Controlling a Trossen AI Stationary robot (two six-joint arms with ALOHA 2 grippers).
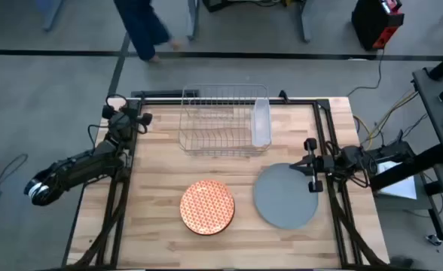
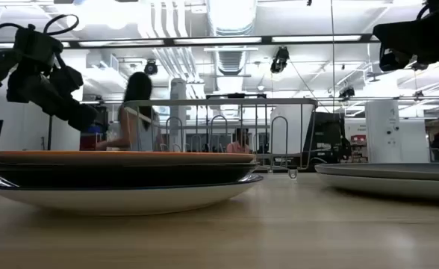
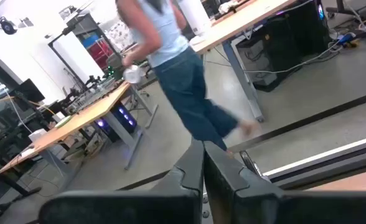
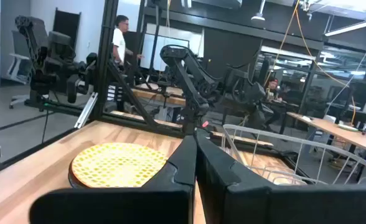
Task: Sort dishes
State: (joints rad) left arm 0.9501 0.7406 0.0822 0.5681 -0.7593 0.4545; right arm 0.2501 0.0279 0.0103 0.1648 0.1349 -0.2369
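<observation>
An orange-and-white patterned plate (image 1: 207, 207) lies flat near the table's near edge. In the low view the orange plate (image 2: 122, 157) tops a stack, over a dark plate (image 2: 122, 174) and a white one (image 2: 130, 196). A large grey plate (image 1: 285, 197) lies flat to its right. My left gripper (image 1: 127, 113) is shut and hangs above the table's far left corner, pointing past the far edge. My right gripper (image 1: 303, 164) is shut and stays above the grey plate's far right rim, pointing toward the table's left. In the right wrist view the shut fingers (image 4: 195, 158) hide part of the orange plate (image 4: 117, 165).
A wire rack (image 1: 220, 120) stands at the far middle of the table, with a clear plastic tub (image 1: 261, 124) at its right end. A person (image 3: 183, 81) walks on the floor beyond the far edge. Bare wood (image 1: 154, 165) lies between rack and plates.
</observation>
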